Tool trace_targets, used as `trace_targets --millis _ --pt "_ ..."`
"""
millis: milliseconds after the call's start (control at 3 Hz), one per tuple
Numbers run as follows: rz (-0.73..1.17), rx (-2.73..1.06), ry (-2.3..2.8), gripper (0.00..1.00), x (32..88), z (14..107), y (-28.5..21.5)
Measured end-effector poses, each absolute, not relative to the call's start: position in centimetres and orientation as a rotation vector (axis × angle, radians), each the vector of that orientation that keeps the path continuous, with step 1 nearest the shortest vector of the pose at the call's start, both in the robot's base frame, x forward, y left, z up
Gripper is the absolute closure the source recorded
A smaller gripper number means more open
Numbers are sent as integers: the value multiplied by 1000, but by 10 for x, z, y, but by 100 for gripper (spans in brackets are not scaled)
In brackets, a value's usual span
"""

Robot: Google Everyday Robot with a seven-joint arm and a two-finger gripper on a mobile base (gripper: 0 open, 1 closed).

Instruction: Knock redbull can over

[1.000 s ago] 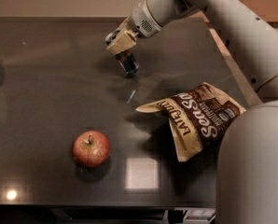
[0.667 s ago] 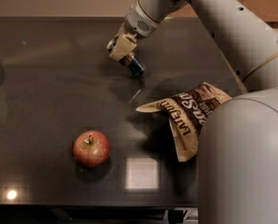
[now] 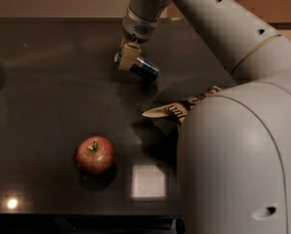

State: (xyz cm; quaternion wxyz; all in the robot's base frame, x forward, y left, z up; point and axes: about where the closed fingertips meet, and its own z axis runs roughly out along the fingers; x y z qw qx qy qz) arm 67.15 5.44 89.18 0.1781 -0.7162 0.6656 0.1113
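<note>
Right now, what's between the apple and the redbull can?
Only bare table, per the camera view; the gripper is right at the redbull can.

You are looking at a table (image 3: 48, 82) with the apple (image 3: 95, 154) sitting near its front edge; take the apple as your mark; the redbull can (image 3: 145, 68) is lying tipped far over, well behind the apple and a little to its right; the gripper (image 3: 127, 59) is sitting behind the apple too, touching the can's left end; the snack bag (image 3: 177, 110) is lying right of the apple, nearer it than the can; the robot arm (image 3: 233, 169) is covering the bag's right part.
</note>
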Motion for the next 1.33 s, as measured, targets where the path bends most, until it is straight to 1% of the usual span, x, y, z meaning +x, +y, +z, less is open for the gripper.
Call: trace_targets --millis 667,1000,1333 --pt "169 -2199 1908 13 666 872 58" --pt "138 -2258 1910 0 663 865 60" --pt "130 -2304 1906 0 659 858 60"
